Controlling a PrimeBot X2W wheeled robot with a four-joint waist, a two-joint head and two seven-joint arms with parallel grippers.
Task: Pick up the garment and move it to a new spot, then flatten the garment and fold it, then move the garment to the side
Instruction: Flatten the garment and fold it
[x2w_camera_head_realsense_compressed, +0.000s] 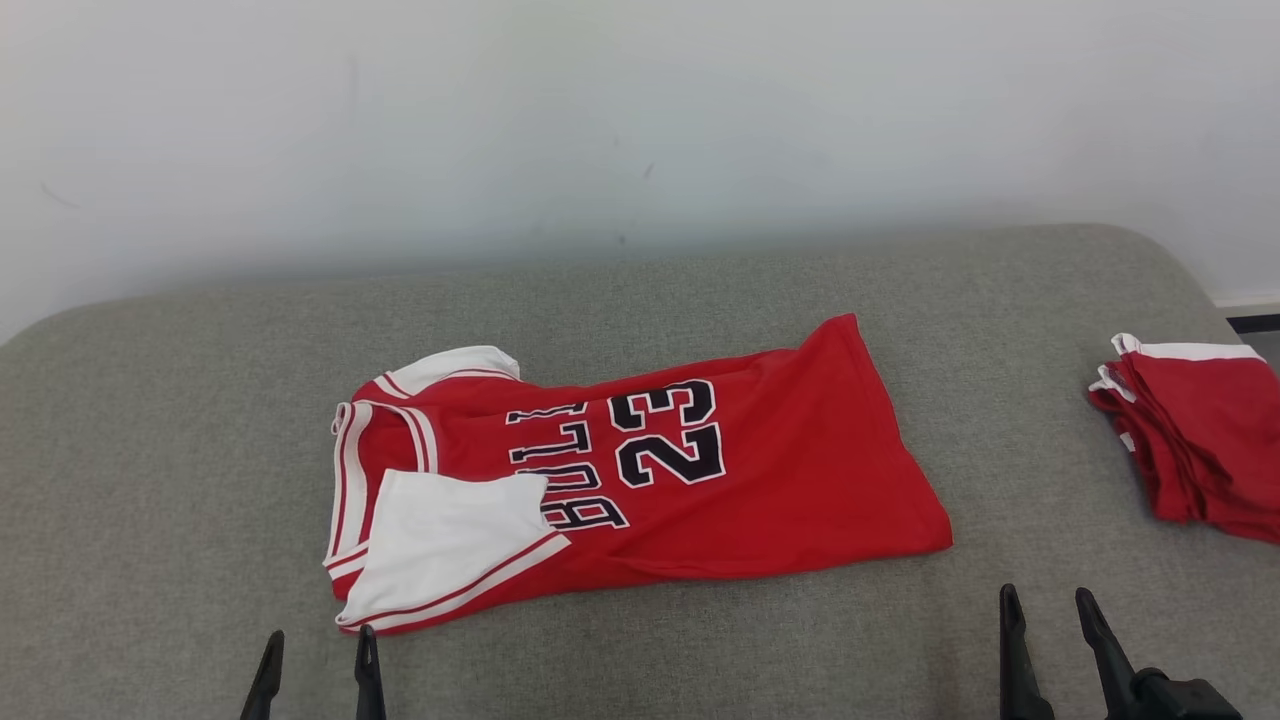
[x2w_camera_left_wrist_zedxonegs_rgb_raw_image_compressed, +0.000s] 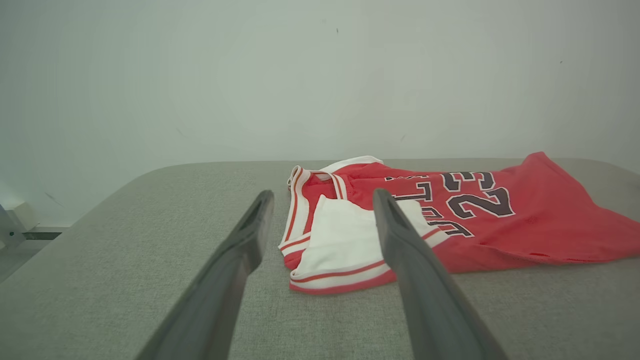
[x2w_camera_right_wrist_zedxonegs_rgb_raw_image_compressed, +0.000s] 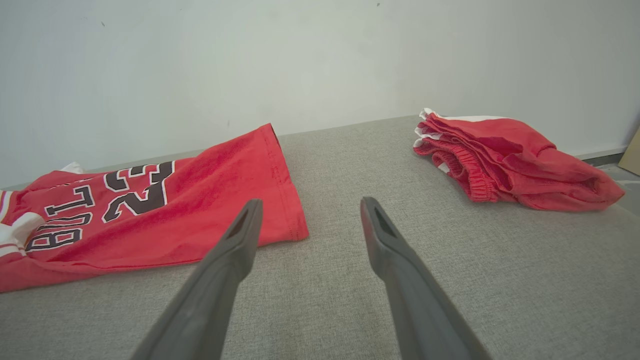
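The red jersey (x2w_camera_head_realsense_compressed: 700, 480) is lying in the middle of the head view, spread sideways on the table. Its collar and white-trimmed armholes are pointing to the left of the frame and its hem to the right. The number 23 and some black letters are showing on top. At the lower left of the garment a white part is folding over the red cloth. The jersey is not lying fully flat, and soft wrinkles are running across it.

The table (x2w_camera_head_realsense_compressed: 150, 450) is wearing a grey woven cover, and its far corners are curving round. At the right edge of the frame a folded pile of red cloth (x2w_camera_head_realsense_compressed: 1200, 440) with white trim is sitting well apart from the jersey. Behind the table a plain pale wall (x2w_camera_head_realsense_compressed: 640, 120) is rising in the upper half, carrying a few small dark marks.

The left claw (x2w_camera_head_realsense_compressed: 320, 640) is showing at the lower left, just below the jersey's white corner, its two dark fingers standing wide apart and holding nothing. The right claw (x2w_camera_head_realsense_compressed: 1047, 595) is showing at the lower right, near the hem corner, also gaping wide and empty.
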